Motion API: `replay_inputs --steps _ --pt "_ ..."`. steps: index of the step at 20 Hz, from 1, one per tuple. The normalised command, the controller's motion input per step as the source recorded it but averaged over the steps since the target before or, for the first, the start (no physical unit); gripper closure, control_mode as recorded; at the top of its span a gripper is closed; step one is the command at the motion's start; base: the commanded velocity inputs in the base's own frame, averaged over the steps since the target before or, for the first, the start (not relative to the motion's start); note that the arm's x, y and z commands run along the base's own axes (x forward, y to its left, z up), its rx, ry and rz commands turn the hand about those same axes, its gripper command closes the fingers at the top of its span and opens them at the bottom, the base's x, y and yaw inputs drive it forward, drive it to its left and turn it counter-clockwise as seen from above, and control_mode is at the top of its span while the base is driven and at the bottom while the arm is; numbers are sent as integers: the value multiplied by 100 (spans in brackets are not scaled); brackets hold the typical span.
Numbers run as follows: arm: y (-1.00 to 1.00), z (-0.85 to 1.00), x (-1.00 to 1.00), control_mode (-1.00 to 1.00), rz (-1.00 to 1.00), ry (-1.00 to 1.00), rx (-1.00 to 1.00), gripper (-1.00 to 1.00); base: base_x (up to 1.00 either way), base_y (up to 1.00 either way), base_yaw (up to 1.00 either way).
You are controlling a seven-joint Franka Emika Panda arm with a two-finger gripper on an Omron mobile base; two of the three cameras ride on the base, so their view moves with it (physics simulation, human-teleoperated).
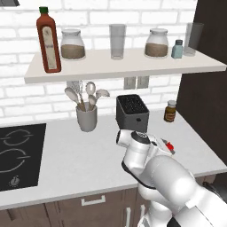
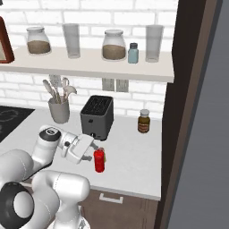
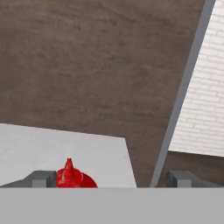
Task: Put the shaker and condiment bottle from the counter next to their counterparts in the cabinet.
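Here, condiment bottle [image 2: 99, 160] upright on counter [image 2: 129, 156], nozzle up, claw [image 2: 95, 149] open

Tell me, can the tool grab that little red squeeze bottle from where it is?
Probably yes: the open tool sits right beside the red squeeze bottle, nothing between them on the counter.

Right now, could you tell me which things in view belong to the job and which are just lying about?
Job: condiment bottle, beside the open gripper; amber jar; counter; cabinet; dark-red sauce bottle; pale blue shaker.

Lying about: toaster, utensil holder, glasses.
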Motion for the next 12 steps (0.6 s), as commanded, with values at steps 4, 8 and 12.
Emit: replay_inputs --steps 4,8,12 --pt "0 -17 0 -100 0 -3 0 -100 0 0 0" --pt "0 -3 0 -100 0 -10 0 -100 0 0 0" --pt "1 8 0 -100 0 -11 0 -100 0 0 0"
